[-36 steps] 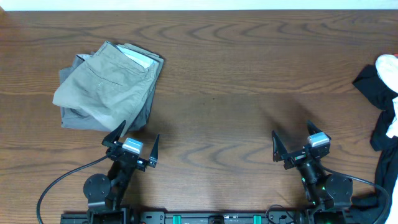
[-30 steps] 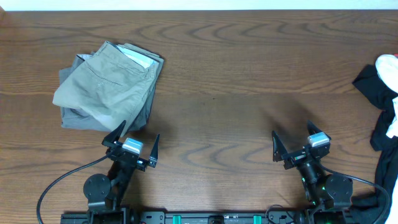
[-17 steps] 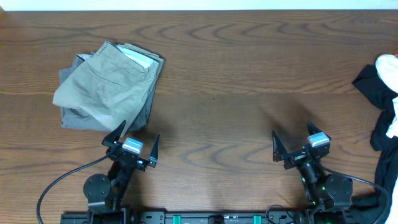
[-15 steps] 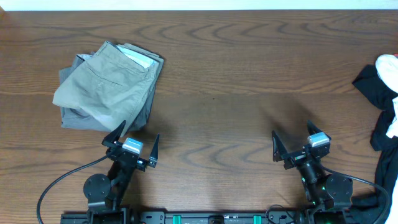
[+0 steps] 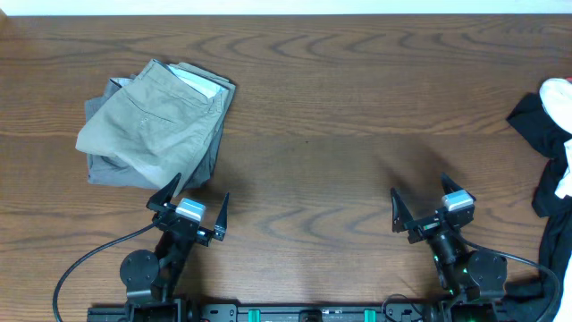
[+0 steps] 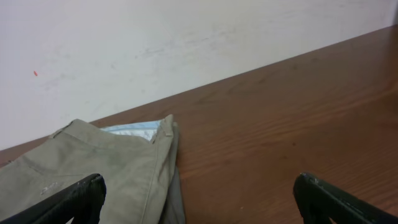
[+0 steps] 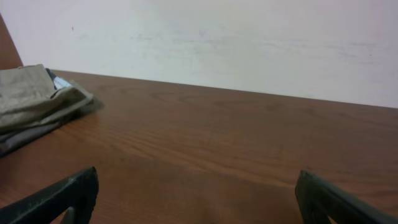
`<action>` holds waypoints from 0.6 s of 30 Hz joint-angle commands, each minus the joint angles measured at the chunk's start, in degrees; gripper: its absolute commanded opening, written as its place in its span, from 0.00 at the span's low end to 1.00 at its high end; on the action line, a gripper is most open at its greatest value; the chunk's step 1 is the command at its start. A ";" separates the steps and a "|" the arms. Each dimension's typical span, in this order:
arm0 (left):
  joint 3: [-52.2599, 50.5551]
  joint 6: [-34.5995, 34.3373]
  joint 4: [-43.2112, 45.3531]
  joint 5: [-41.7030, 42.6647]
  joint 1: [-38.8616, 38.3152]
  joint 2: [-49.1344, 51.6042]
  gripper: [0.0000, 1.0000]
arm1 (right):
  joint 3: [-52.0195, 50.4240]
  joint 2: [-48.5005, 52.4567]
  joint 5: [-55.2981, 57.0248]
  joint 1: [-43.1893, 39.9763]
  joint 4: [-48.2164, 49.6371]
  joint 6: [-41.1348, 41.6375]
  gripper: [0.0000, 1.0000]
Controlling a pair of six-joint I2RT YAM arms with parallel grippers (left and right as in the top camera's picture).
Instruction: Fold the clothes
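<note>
Fingers spread wide, holding nothing: left gripper (image 5: 198, 190), right gripper (image 5: 418, 186), both raised at table (image 5: 357, 107) front. Folded khaki trousers (image 5: 152, 121) far-left; black-and-white clothes heap (image 5: 547, 143) at right edge.

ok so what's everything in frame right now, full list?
khaki trousers: 1, tan, folded, top of the stack at table left
grey garment: 1, grey, under the trousers
light blue cloth: 1, pale blue, peeking out at the stack's far edge
unfolded clothes pile: 1, black and white, table's right edge
table: 1, brown wood
wall: 1, white, behind the table
cables: at least 2, black, near both arms
left arm: 1, black, jaws open, empty
right arm: 1, black, jaws open, empty
</note>
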 commanded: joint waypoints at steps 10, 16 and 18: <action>-1.09 0.52 -2.19 -0.02 -0.28 -0.24 0.98 | -0.07 -0.26 0.31 0.52 -0.26 0.79 0.99; -1.09 0.33 -2.10 0.87 -0.28 -0.24 0.98 | -0.07 -0.26 -0.33 0.52 -0.07 0.81 0.99; -1.09 -0.24 -2.19 0.92 -0.28 -0.24 0.98 | -0.07 -0.26 -2.64 0.52 -0.07 0.83 0.99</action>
